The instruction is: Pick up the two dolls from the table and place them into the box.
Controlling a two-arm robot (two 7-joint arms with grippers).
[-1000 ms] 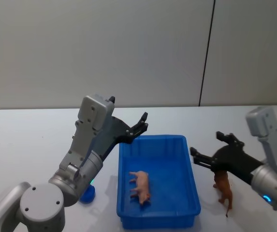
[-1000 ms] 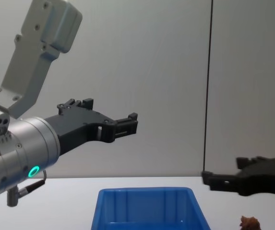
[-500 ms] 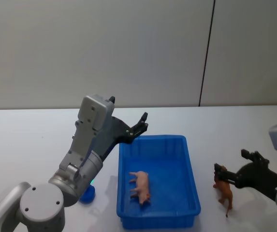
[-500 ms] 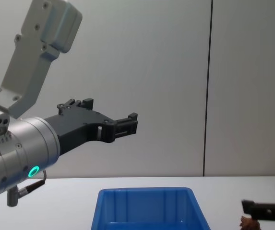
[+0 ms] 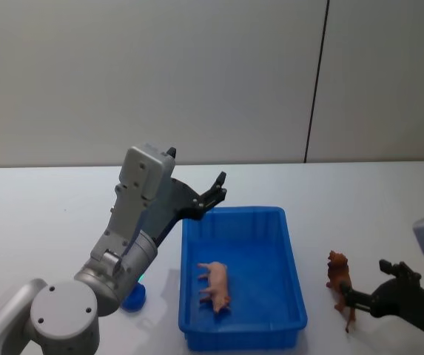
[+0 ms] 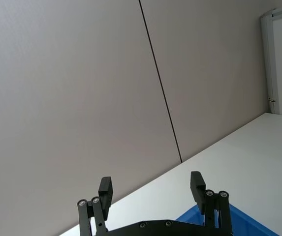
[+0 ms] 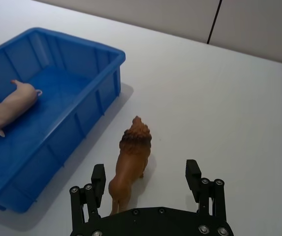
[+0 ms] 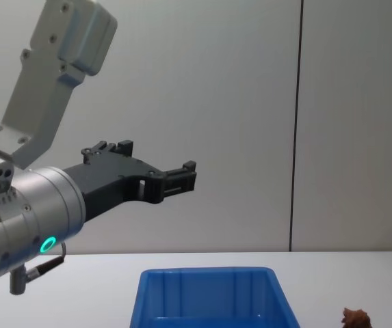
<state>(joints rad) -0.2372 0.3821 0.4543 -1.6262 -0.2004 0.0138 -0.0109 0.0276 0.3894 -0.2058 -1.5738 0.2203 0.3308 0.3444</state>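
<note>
Just right of the box (image 5: pixel 297 274), the right pincer (image 7: pixel 145 168) is gaping open around the reddish-brown doll (image 7: pixel 131 162) on the worktop (image 7: pixel 239 98). The left pincer (image 6: pixel 150 179) is hovering open above the box, where the pink doll (image 5: pixel 215 285) is lying.

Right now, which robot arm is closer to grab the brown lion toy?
Right. The right gripper is open with the lion between its fingers; the left gripper hangs high by the box.
</note>
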